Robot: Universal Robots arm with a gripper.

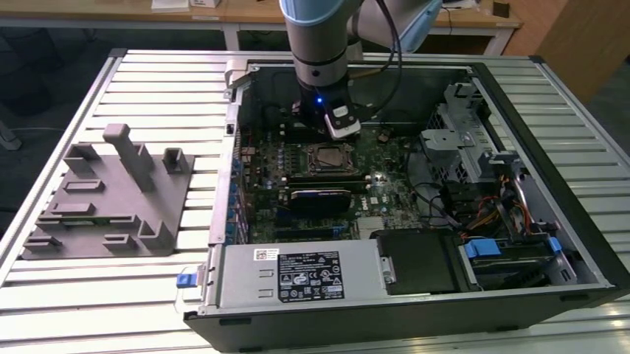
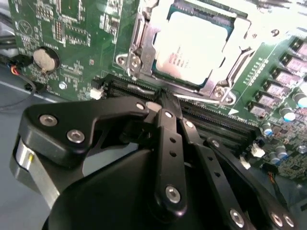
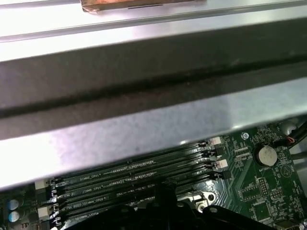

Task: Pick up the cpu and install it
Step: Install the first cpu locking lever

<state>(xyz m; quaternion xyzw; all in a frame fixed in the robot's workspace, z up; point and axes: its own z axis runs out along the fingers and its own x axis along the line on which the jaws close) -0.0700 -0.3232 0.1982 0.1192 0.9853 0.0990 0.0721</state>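
A: Where is the cpu (image 2: 192,45)?

B: In the second wrist view it lies flat in its socket (image 2: 184,52) on the motherboard (image 2: 72,28), its pale metal top up and the socket frame around it. In the exterior view the socket (image 1: 327,157) sits mid-board inside the open case (image 1: 551,81).

A: And the tool (image 2: 163,103)?

B: Its fingers are drawn together at their tips, with nothing between them. The tips sit over the memory slots (image 2: 211,120), just beside the socket, not touching the chip. In the exterior view the arm's end (image 1: 340,122) hangs over the board close to the socket.

A: So how far along?

B: My reading: the pick-up and the placing look done, since the chip is in the socket and the tool is empty. Whether the frame is latched down I cannot tell.

A: Counts?

B: One cpu, one socket, one arm, one tool. Four memory slots (image 3: 139,175) in the first wrist view, all bare. One coin cell (image 3: 265,155). One case on the slatted counter (image 1: 147,81), and one grey block (image 1: 108,199) with posts at the exterior view's left, well apart from the case.
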